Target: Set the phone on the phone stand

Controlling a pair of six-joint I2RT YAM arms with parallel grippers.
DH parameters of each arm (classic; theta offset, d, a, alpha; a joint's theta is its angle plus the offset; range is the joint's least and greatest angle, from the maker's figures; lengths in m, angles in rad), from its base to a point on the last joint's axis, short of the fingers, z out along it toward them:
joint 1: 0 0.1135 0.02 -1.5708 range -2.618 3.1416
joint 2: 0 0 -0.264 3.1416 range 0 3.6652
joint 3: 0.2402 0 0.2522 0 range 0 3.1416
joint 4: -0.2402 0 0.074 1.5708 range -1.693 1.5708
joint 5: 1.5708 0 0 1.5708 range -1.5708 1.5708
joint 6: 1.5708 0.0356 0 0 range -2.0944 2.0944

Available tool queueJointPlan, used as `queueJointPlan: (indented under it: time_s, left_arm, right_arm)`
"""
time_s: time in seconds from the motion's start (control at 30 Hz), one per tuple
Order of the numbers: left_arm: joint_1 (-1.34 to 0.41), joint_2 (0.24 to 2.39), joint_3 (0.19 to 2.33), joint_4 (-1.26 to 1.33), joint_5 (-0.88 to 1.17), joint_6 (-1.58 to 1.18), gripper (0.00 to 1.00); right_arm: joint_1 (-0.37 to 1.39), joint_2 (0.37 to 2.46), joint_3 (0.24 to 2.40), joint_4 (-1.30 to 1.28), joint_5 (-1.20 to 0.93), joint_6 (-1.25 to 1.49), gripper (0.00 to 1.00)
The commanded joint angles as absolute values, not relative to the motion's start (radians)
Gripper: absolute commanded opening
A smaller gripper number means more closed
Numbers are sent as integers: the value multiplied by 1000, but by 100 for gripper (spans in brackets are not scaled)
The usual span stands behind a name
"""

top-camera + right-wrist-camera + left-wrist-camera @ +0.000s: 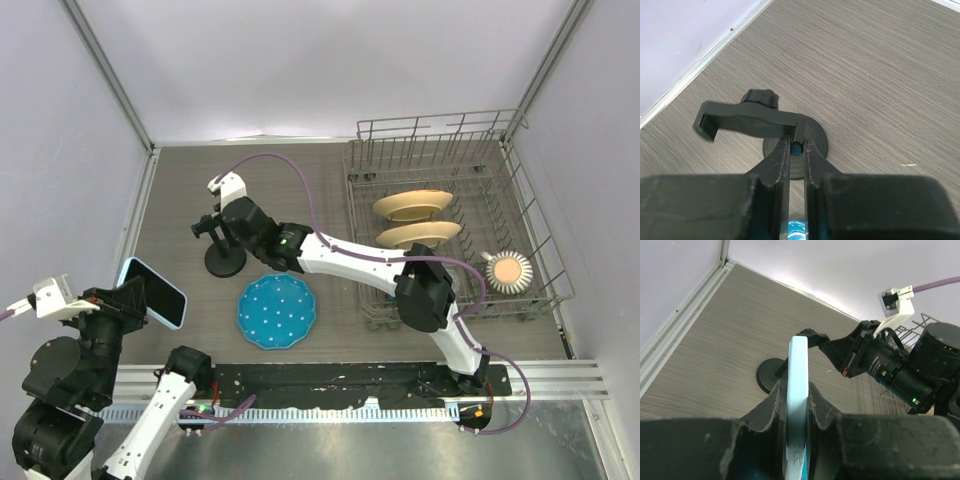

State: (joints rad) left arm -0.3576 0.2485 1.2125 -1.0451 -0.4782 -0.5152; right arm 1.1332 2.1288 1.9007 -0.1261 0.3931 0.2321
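Note:
The phone [155, 291], with a black screen and a light blue case, is held tilted above the table at the left by my left gripper [128, 300], which is shut on its lower end. In the left wrist view the phone [798, 371] stands edge-on between the fingers [771, 407]. The black phone stand [224, 258] stands on its round base left of centre. My right gripper [222, 228] is shut on the stand's top by the cradle [742, 121], above the base [816, 141]. The phone is to the left of the stand and apart from it.
A round blue dotted plate [277, 311] lies just in front and to the right of the stand. A wire dish rack [530, 210] with two beige plates [412, 206] and a cup [509, 271] fills the right side. Grey walls stand close on the left and at the back.

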Motion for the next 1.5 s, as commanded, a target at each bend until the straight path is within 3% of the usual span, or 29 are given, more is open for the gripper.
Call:
queueJointPlan:
  time_s: [0.0,0.13,0.3,0.57,0.9,1.13,1.47]
  left_arm:
    - [-353,244,1190,-947,-443,-500,0]
    - [-356,259,1109,-895,-333,-531,0]
    - [-356,314,999,-697,-132,-552,0]
    - [-354,403,885,-304,-26,-531,0]
    - [-354,580,825,75,21,-434,0]
    - [-353,690,770,307,173,-293,0]
    - [-238,804,739,520,595,-385,0]
  right_arm:
    - [1134,2135,1962,-118,384,147,4]
    - [1128,2102,1942,-121,350,57,1]
    - [1063,2011,1827,-136,157,-18,1]
    - [965,1888,1743,-225,-26,-80,1]
    - [927,1881,1726,-235,-5,-66,1]
    - [908,1864,1706,-238,-78,-54,1]
    - [838,1848,1678,-261,-344,-126,1]
